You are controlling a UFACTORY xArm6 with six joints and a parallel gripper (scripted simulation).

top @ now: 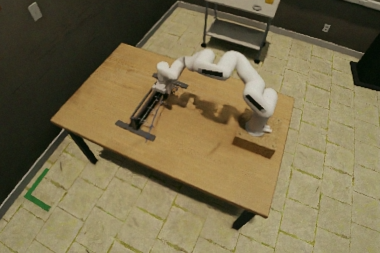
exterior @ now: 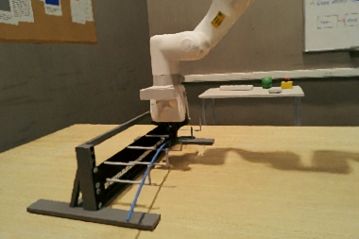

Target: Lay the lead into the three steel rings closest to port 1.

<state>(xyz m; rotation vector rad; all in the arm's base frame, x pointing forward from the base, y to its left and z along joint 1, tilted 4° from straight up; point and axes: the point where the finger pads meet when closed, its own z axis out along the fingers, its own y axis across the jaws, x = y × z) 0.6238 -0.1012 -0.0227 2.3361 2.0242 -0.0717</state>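
Observation:
The black rack (exterior: 111,169) stands upright on grey feet along the left part of the table, and it also shows in the overhead view (top: 146,110). Steel rings (exterior: 127,163) stick out from its front side. The blue lead (exterior: 144,181) runs from the gripper down along the front of the rack, and its loose end rests by the near grey foot (exterior: 128,218). My gripper (exterior: 168,128) (top: 161,90) is low over the far end of the rack and is shut on the lead. The fingertips and the ports are hidden by the rack and the hand.
A wooden block (top: 253,147) lies under the arm's base (top: 257,126) on the right side of the table. A cart (top: 241,14) with small items stands by the back wall, off the table. A wall runs close to the table's left side.

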